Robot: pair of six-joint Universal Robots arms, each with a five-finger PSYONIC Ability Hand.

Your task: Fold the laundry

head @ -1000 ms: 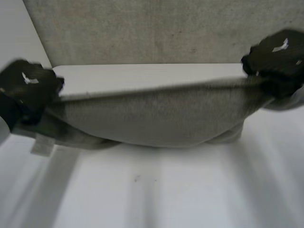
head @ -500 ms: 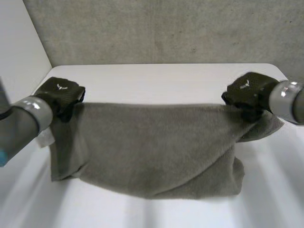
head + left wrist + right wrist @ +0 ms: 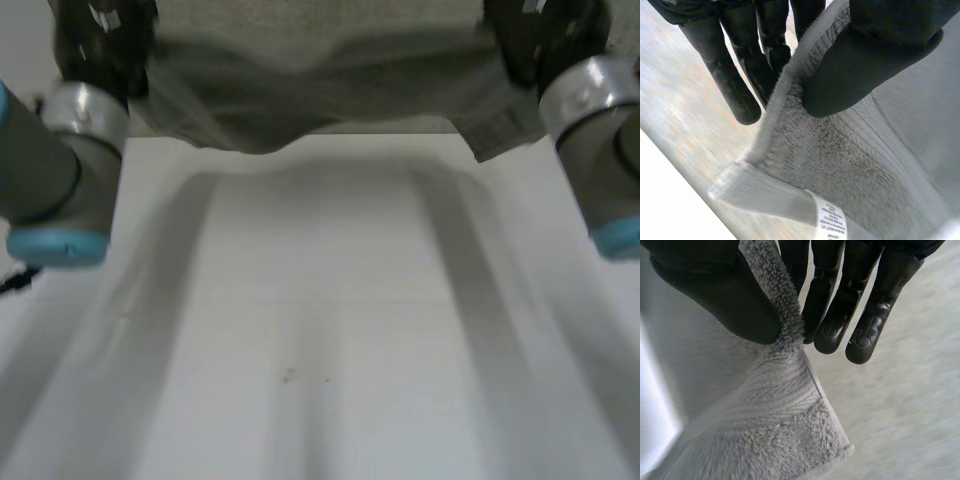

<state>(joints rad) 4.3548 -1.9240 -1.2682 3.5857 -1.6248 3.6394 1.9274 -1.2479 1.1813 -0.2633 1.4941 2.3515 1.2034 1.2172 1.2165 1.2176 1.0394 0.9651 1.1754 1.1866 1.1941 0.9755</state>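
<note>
Hanging grey towel (image 3: 300, 80) pinched at corners by left hand (image 3: 880, 50) and right hand (image 3: 715, 290), above white table (image 3: 320, 320).

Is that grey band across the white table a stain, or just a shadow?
Head view: a soft shadow of the held-up towel on the table, no stain. Left wrist view: the towel's pile darkens under the left hand's thumb.

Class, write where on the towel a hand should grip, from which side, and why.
Pinch the towel at its hemmed edge near a corner, from over that edge, thumb on one face, fingers on the other, as the left hand and right hand do. It hangs slack; corner grips keep it spread.
</note>
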